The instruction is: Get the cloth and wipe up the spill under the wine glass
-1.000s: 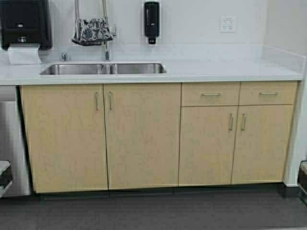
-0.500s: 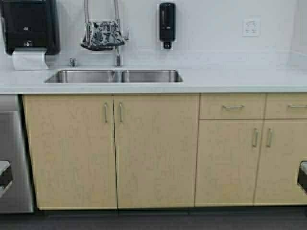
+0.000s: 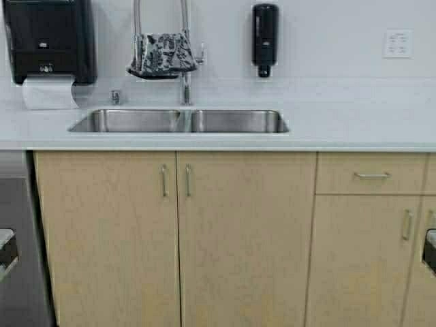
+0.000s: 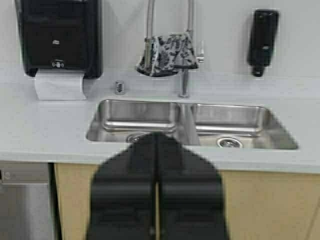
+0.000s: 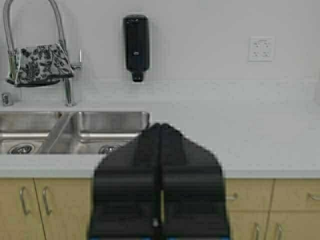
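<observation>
In the high view we have driven closer to the white worktop (image 3: 354, 122): the steel double sink (image 3: 180, 121) and pale wood cabinet doors (image 3: 174, 238) loom larger, so the black-and-white patterned cloth (image 3: 162, 54), draped over the arched chrome tap (image 3: 182, 41), is coming within reach. No wine glass or spill shows. In the left wrist view our left gripper (image 4: 156, 192) is closed and empty, facing the cloth. In the right wrist view our right gripper (image 5: 159, 185) is likewise closed and empty.
</observation>
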Controlling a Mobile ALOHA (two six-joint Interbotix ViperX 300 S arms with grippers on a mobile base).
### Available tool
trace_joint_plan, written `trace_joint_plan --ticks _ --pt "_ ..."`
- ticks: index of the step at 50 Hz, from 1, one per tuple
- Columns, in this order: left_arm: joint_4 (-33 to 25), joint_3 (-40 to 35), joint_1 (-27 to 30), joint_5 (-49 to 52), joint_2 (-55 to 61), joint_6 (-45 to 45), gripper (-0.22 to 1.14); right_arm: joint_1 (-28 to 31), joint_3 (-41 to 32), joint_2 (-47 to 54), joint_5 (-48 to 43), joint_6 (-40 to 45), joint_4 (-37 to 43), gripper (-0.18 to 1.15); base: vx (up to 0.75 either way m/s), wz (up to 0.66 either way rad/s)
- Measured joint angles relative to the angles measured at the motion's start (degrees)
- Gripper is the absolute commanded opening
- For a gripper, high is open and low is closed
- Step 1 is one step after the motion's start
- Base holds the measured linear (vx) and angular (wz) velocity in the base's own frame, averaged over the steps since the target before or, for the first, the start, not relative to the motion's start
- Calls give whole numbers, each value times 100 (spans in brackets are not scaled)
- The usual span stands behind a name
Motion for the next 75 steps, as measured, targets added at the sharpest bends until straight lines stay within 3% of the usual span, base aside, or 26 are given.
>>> trace_joint_plan --ticks 35,62,68,75 --pt "0 158 0 -9 -79 -272 3 9 79 0 -26 18 0 6 39 20" --pt "9 158 9 -9 -176 -316 3 360 -70 -70 211 0 0 6 33 9" --pt "44 158 0 53 -360 -255 3 633 -369 97 343 18 0 6 28 0" --pt "123 158 0 246 -677 -220 3 1336 -765 439 396 26 0 6 28 -3"
